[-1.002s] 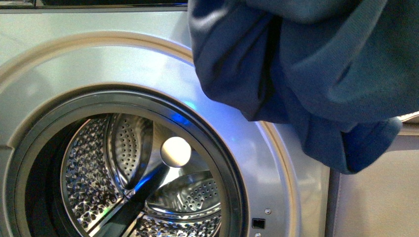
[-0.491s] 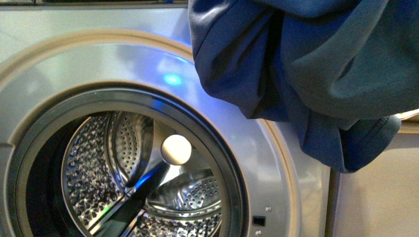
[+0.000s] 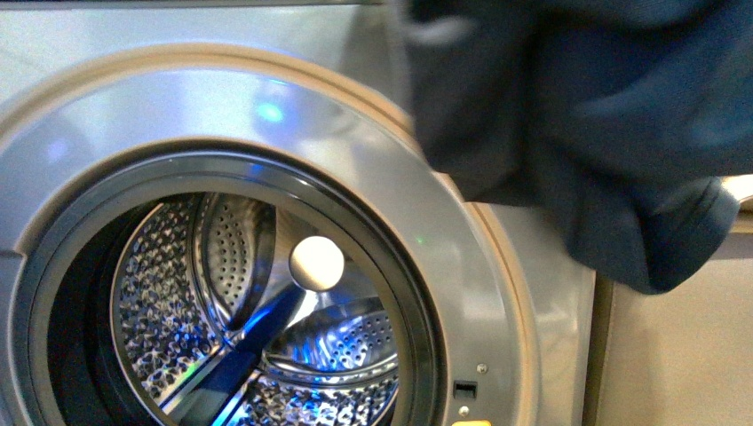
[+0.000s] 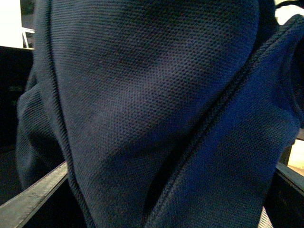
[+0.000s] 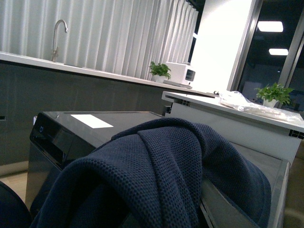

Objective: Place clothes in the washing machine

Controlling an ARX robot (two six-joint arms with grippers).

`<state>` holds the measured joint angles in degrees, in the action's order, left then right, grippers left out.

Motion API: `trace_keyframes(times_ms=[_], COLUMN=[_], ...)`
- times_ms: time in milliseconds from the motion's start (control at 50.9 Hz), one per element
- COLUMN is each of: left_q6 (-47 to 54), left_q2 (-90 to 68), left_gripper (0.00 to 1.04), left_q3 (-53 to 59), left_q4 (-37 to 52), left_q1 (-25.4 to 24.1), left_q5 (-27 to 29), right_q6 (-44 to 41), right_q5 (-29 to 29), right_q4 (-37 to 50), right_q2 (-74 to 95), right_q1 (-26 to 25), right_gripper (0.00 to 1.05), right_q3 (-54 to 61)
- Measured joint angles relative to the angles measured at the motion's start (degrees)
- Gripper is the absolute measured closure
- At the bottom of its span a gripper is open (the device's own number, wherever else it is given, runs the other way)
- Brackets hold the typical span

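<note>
**Clothes (image 3: 577, 115) hang beside the porthole**

The dark navy knit hangs bunched at the upper right of the front view, in front of the washing machine (image 3: 266, 106) and outside its open porthole (image 3: 222, 302). Fabric fills the left wrist view and drapes across the right one. It covers the left claw and the right claw, so I cannot tell whether either is pinching or spread.

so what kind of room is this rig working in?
Probably a home-style kitchen or laundry area, possibly a showroom mock-up. A front-loading washing machine fills the front view. The right wrist view shows a long counter with a tap and a potted plant.
</note>
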<state>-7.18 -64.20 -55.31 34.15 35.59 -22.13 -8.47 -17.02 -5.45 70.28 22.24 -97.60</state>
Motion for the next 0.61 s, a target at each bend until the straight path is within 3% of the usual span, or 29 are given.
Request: trace_keyframes(times_ms=[236, 609], left_q6=[3.2, 7.8], left_q2=[-2.8, -11.8], left_gripper=[0.07, 0.07], left_q3=[-2.3, -9.5], left_q4=[0.2, 2.4], left_q1=[5.6, 10.8], left_q5=[1.8, 16.9], right_q6=[0.0, -0.2], right_q5=[0.0, 0.2], right_q4=[0.0, 0.0], right_q2=[-0.1, -0.1], right_q1=[0.0, 0.0], right_gripper=[0.98, 0.98], right_q3=[0.0, 0.0])
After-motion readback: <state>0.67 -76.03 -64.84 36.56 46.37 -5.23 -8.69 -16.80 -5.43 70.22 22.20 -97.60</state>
